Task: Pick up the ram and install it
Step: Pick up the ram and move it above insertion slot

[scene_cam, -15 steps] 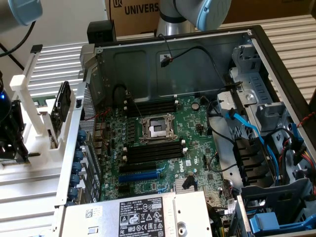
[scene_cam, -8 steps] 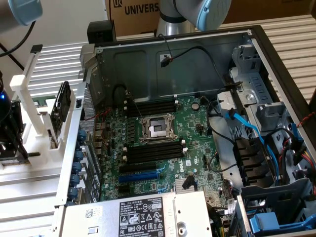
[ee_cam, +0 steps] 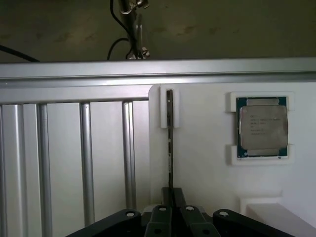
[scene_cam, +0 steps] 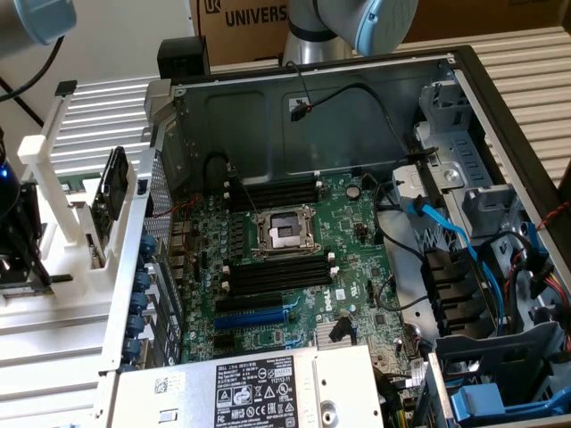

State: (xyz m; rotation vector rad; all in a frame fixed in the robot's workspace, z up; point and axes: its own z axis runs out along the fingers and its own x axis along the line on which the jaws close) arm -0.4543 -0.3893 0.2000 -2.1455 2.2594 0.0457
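Fingers (ee_cam: 178, 197) of gripper (ee_cam: 171, 191) appear clamped on near end of ram (ee_cam: 170, 143), standing edge-on at white holder (ee_cam: 207, 173) edge, beside CPU (ee_cam: 262, 127); not yet lifted, motherboard (scene_cam: 357, 267) memory slots (scene_cam: 277, 275) empty, install outstanding.

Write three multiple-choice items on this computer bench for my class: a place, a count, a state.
1. Where is the memory stick? A. in the white holder B. in a drawer C. on a chair
2. How many processor chips sit in that holder? A. none B. one C. three
3. The black memory slots on the motherboard are: A. full B. half full C. empty
Key: 1A, it stands edge-on in the holder's notch; 2B, one silver chip shows; 3C, no slot holds a stick.
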